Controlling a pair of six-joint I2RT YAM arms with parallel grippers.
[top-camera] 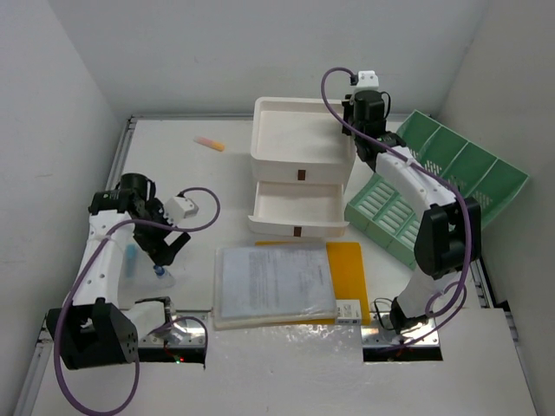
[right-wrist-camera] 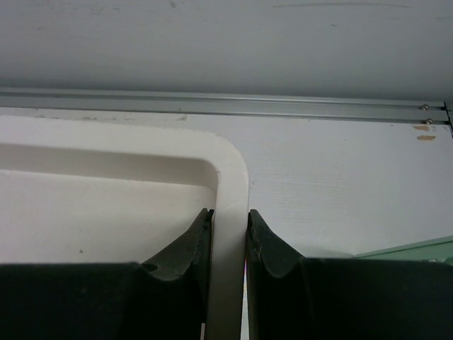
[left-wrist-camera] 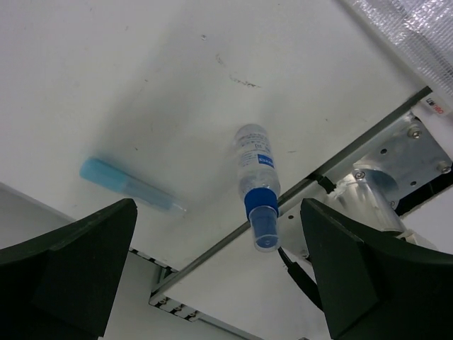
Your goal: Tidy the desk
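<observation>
The large matte-white worktop [top-camera: 173,173] with silver edge rails is spread beneath both arms. At the far middle, the right wall of the white plastic drawer box [top-camera: 299,176] is clamped in the right pincer [right-wrist-camera: 228,212]. At the near left, the left pincer [left-wrist-camera: 218,205] is held wide above a small clear blue-capped bottle [left-wrist-camera: 256,177] and a blue tube [left-wrist-camera: 127,185].

Bare surface [top-camera: 173,165] lies between the left end effector [top-camera: 166,253] and the drawer box [top-camera: 277,173]. A spray bottle [left-wrist-camera: 256,180] and blue pen [left-wrist-camera: 127,185] lie beneath that end effector. A green rack [top-camera: 460,165] hems the box's right side.
</observation>
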